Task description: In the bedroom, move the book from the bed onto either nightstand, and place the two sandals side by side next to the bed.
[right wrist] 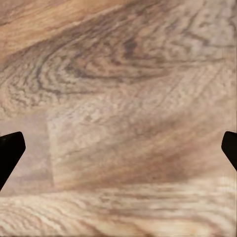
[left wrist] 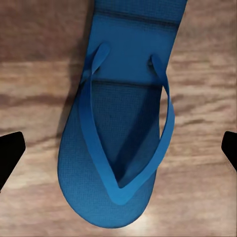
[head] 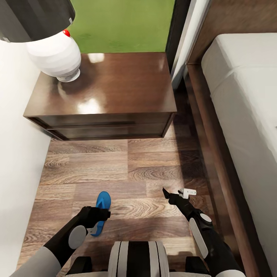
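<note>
— Left gripper [head: 100, 214] first: how does it stand?

— Its jaws are spread wide and hold nothing. In the left wrist view the two dark fingertips [left wrist: 10, 150] sit at opposite edges of the picture, with a blue sandal [left wrist: 121, 133] lying flat on the floor [left wrist: 207, 197] between them, straps up (the toe post points toward the camera end). Neither tip touches it there. From the head view the gripper hangs right over the middle of that sandal [head: 101, 209], covering part of it; whether it touches, I cannot tell.

— And the right gripper [head: 169, 194]?

— Also parted wide and empty. Its fingertips [right wrist: 11, 148] show at the two sides of the right wrist view, with bare wood planks [right wrist: 123, 123] between them. In the head view it hovers over the floor, close to the long side rail of the bed [head: 246, 115].

— Where does the sandal lie, then?

— On the plank floor [head: 96, 169] in front of the nightstand [head: 104, 96], nearer its left front corner than its right, and well apart from the bed.

— Further off?

— The nightstand is a glossy dark brown cabinet with two drawer fronts. A white lamp [head: 55, 55] with a dark shade stands at its back left corner, against the white wall. The bed's pale mattress runs along the right side, and behind the nightstand a green surface [head: 123, 23] shows.
</note>
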Robot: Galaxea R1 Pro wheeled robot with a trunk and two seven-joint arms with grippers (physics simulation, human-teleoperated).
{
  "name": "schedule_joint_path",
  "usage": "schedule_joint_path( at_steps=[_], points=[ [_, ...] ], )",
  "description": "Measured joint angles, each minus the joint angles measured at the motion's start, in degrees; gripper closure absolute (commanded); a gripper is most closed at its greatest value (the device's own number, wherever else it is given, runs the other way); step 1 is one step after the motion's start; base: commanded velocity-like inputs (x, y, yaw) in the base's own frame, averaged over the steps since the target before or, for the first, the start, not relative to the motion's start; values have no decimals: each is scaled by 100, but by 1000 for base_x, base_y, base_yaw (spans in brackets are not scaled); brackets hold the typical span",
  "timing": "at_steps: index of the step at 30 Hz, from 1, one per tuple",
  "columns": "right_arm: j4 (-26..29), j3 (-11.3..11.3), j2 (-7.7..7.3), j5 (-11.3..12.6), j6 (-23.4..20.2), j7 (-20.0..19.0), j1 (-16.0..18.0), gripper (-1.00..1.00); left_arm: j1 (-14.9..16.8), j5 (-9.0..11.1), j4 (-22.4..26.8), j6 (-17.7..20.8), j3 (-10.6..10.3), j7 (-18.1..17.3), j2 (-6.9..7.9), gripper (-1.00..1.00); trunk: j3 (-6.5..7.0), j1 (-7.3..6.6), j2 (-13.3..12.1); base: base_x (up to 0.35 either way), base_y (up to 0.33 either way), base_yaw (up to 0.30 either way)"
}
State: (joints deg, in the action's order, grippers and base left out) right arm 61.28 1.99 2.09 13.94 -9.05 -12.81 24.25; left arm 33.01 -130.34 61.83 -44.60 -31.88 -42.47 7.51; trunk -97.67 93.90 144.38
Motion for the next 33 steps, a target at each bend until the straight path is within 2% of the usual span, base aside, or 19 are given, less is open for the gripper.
schedule_joint_path(
  at_steps=[9,21,26,33],
  points=[
    [0,0,1,0,0,-2,0,-100,0,0,0,10,7,-15,-1,-100,-199,23,12,0,0,0],
    [0,0,1,0,9,-2,-2,-100,0,3,2,14,0,-16,-14,-100,-200,23,12,0,0,0],
    [0,-1,0,0,9,-1,-1,-100,0,6,2,140,-11,-12,-18,-100,-310,36,19,0,0,0],
    [0,-1,4,0,9,-3,0,-100,0,11,3,205,-20,-6,-18,-100,-311,36,19,0,0,0]
  ],
)
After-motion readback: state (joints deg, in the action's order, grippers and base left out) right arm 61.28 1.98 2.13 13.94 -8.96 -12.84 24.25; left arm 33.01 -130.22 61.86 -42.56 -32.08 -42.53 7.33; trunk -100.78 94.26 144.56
